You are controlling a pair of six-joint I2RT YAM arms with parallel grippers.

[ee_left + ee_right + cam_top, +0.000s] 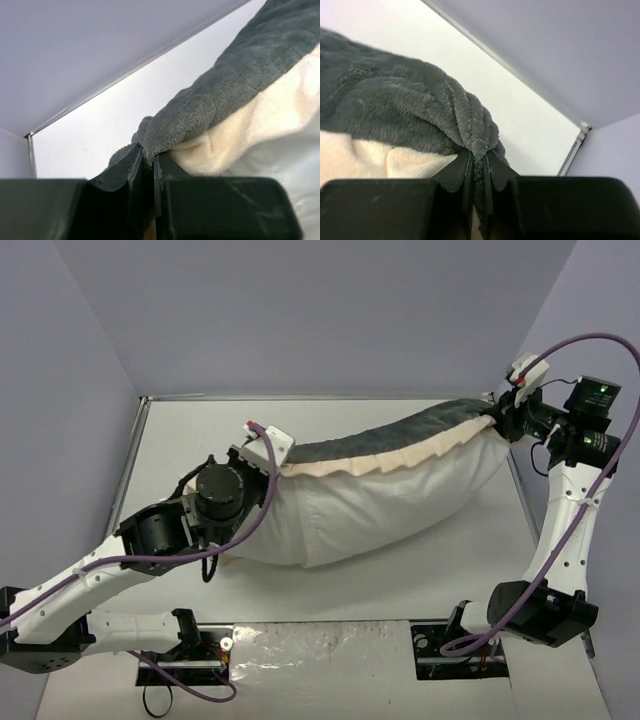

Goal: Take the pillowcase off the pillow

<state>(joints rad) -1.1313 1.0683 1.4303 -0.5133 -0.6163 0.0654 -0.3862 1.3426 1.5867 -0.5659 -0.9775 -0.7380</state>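
Observation:
The pillowcase (400, 435) hangs stretched between my two grippers across the table. Its dark grey fuzzy face is on top, its cream frill (390, 462) runs below that, and the white pillow (370, 510) bulges down full and touches the table. My left gripper (268, 455) is shut on the grey left corner (170, 127). My right gripper (503, 412) is shut on the bunched grey right corner (470, 125). The pillow itself is only partly inside the cover.
The white table (330, 590) has a raised rim and grey walls behind and at both sides. A silver foil patch (320, 652) lies at the near edge between the arm bases. Purple cables (560, 350) loop over both arms.

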